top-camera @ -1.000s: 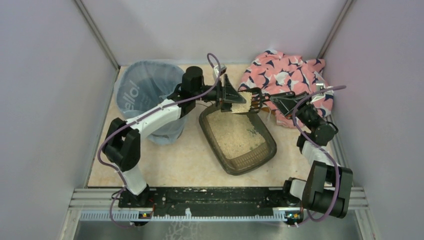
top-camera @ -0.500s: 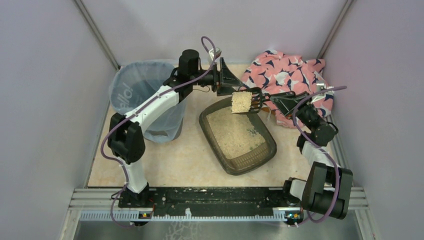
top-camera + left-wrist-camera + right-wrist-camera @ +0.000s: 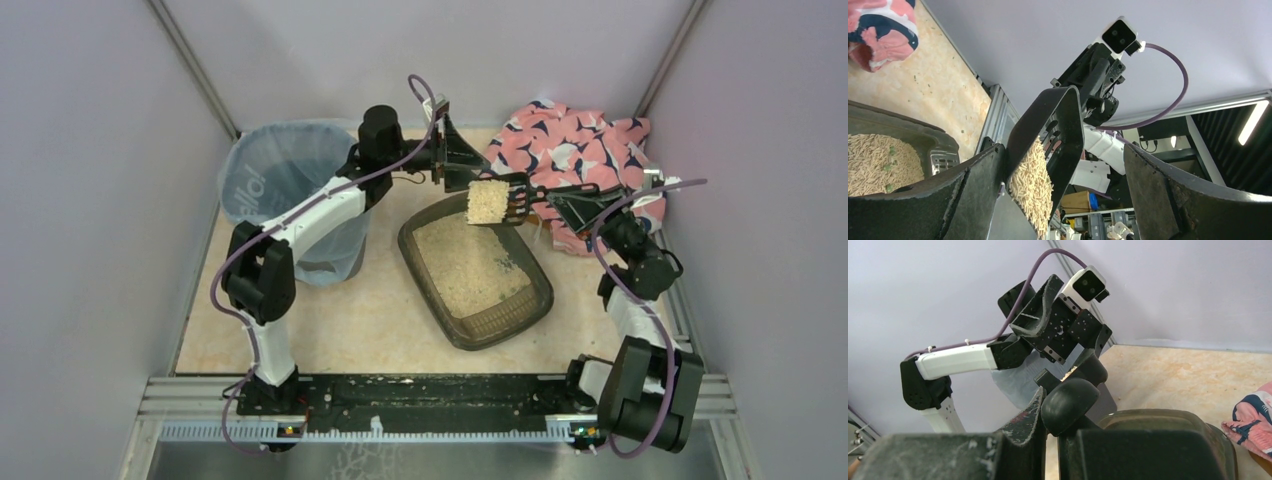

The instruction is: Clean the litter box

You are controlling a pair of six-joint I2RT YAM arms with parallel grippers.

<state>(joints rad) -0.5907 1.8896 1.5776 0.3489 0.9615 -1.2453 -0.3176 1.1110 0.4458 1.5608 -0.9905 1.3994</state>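
Note:
The dark brown litter box (image 3: 500, 300) holds beige litter and sits mid-table. My right gripper (image 3: 560, 203) is shut on the handle of the black slotted scoop (image 3: 515, 200). It holds the scoop, loaded with litter, above the box's far end. In the right wrist view the gripper (image 3: 1053, 440) clamps the round handle end (image 3: 1068, 400). My left gripper (image 3: 460, 168) is open just behind the scoop. In the left wrist view the gripper (image 3: 1068, 200) has the scoop (image 3: 1058, 125) between its spread fingers, close to the left finger (image 3: 973, 195). The box (image 3: 923, 140) lies at the left there.
A round bin (image 3: 290, 190) lined with a blue bag stands left of the box, under the left arm. A pink patterned cloth (image 3: 580, 150) lies at the back right, beside the right arm. Purple walls close in on three sides.
My left gripper has lifted up and back from the loaded scoop. The scoop has stayed nearly in place over the box's far end. The right arm has shifted slightly right.

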